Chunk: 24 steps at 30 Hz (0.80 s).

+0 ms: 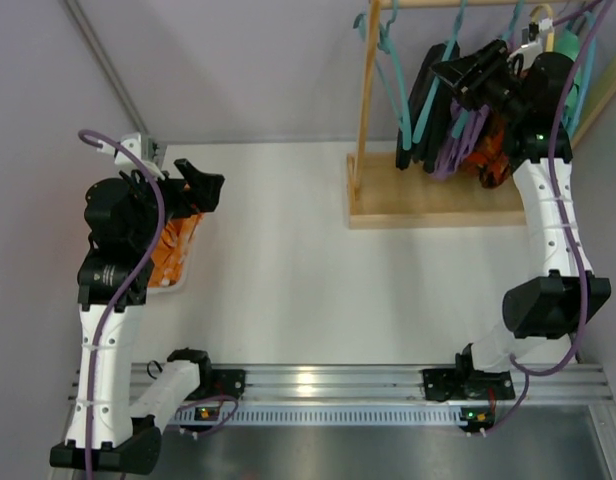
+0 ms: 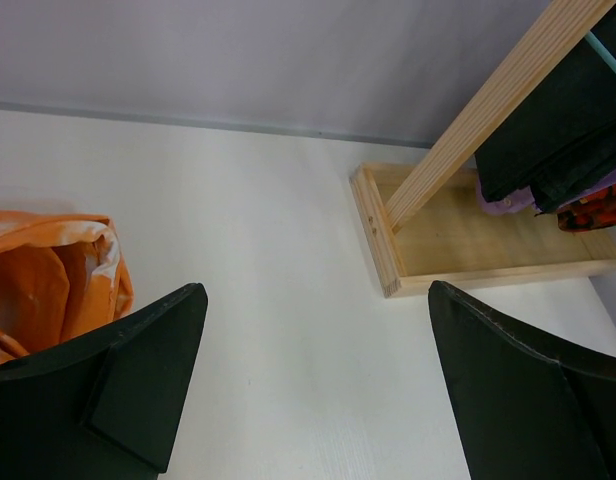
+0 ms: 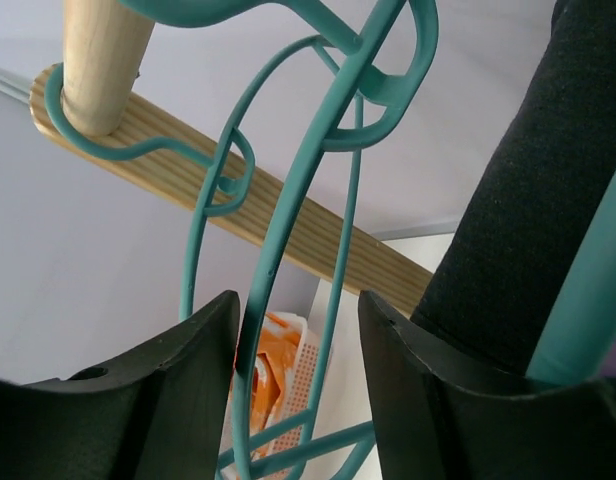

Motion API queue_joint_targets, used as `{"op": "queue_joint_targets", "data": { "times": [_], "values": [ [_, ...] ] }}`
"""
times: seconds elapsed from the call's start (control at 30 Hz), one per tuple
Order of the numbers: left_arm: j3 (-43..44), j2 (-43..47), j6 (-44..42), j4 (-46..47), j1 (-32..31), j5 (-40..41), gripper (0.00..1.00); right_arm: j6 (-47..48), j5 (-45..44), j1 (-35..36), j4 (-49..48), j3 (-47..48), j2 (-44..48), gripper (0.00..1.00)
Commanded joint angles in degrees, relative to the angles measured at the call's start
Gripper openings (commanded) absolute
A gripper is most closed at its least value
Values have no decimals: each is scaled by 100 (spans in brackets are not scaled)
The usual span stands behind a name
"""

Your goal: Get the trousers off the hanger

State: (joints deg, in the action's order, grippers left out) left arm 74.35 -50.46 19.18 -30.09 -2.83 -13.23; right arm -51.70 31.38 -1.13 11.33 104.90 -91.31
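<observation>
Black trousers hang on a teal hanger from the wooden rack's rail, next to purple and orange-red garments. My right gripper is raised at the rail beside them. In the right wrist view it is open, with thin bars of a teal hanger running between its jaws; the trousers hang just right of the right finger. My left gripper is open and empty at the left, and in its wrist view only white table lies between its fingers.
The rack's wooden base stands at the back right, also in the left wrist view. A white perforated basket with orange cloth sits under the left arm, also in the left wrist view. Other teal hangers hang on the round rail.
</observation>
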Motion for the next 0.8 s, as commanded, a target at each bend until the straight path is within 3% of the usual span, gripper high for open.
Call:
{"op": "queue_joint_targets", "data": {
  "times": [0.0, 0.2, 0.3, 0.43, 0.5, 0.77],
  "values": [
    [71, -26, 77, 143, 46, 14, 99, -296, -9, 69, -623, 294, -124, 51],
    [45, -61, 112, 143, 55, 58, 99, -516, 114, 315, -974, 478, -282, 43],
    [54, -61, 95, 135, 55, 154, 99, -630, 299, 385, -1350, 505, -317, 32],
    [71, -87, 103, 143, 55, 207, 99, -736, 387, 438, -1537, 549, -265, 6],
    [89, -122, 139, 143, 55, 181, 99, -745, 369, 438, -1494, 627, -247, 0],
    [168, -201, 165, 187, 55, 93, 99, -999, 518, 385, -1765, 786, -89, 0]
  ]
}}
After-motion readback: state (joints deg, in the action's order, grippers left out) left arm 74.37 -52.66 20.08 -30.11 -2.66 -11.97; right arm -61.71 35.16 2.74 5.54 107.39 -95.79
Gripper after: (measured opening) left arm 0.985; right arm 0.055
